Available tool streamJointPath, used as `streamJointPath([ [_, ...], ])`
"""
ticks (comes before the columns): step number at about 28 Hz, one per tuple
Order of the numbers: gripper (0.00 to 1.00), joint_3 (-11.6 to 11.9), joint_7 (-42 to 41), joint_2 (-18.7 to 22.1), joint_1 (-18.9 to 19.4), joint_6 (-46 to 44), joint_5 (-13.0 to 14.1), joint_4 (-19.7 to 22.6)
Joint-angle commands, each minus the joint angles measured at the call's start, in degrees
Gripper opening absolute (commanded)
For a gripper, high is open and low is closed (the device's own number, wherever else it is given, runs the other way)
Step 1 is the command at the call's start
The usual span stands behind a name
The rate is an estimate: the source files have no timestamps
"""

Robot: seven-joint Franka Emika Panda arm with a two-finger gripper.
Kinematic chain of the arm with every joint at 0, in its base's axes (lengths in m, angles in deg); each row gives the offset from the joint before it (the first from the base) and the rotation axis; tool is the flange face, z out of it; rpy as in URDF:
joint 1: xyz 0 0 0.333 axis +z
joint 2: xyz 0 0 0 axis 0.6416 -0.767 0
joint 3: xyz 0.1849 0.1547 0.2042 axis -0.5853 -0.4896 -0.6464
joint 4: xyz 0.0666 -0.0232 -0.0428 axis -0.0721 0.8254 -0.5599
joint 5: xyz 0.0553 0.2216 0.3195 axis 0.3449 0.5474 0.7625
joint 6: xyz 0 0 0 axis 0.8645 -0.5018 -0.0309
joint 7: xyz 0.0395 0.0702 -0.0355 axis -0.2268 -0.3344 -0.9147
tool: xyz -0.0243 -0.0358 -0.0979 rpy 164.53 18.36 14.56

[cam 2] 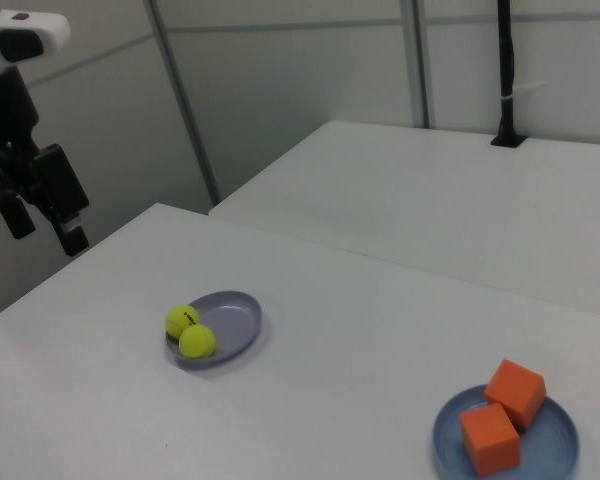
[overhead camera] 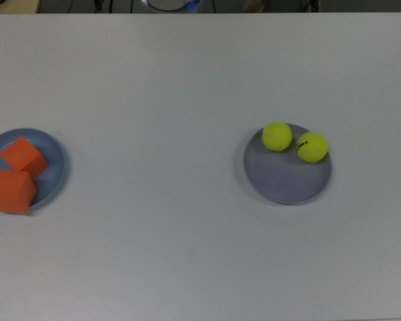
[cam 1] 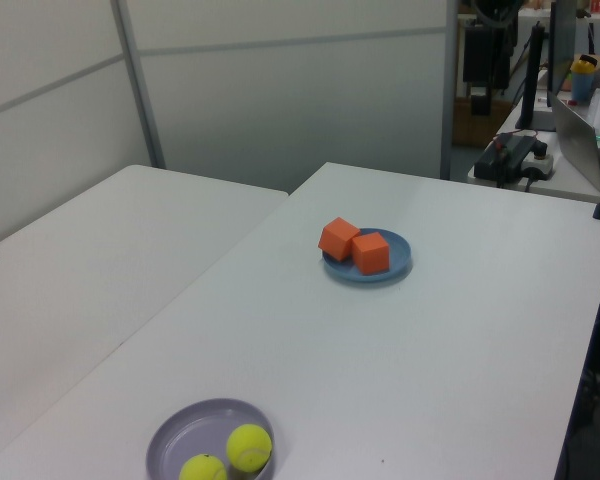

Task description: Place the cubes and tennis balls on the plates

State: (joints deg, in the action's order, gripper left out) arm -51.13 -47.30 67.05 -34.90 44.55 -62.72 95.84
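Both cubes (overhead camera: 17, 174) sit on the blue plate (overhead camera: 57, 157), and both balls (overhead camera: 294, 142) sit on the grey plate (overhead camera: 287, 184). The gripper (cam 2: 42, 225) hangs high, open and empty. Best just keep it away.

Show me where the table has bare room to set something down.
The broad stretch between the blue plate and the lavender plate is bare. The cubes fill most of the blue plate; the tennis balls leave part of the lavender plate open.

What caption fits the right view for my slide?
Two orange cubes on a blue plate, two tennis balls on a grey plate, open gripper raised at the right view's left.
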Motion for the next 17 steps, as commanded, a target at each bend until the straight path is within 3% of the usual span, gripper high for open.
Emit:
streamJointPath([
  [1,1.00,0.85,-1.58,-0.01,0.08,-0.42,0.58,0.27],
  [8,1.00,1.11,-1.40,0.08,-0.27,-1.48,0.50,0.01],
  [10,1.00,2.68,-1.75,0.17,-0.18,-1.56,0.85,0.10],
  [17,1.00,3.83,-2.11,-0.18,-0.27,-1.39,0.76,0.45],
])
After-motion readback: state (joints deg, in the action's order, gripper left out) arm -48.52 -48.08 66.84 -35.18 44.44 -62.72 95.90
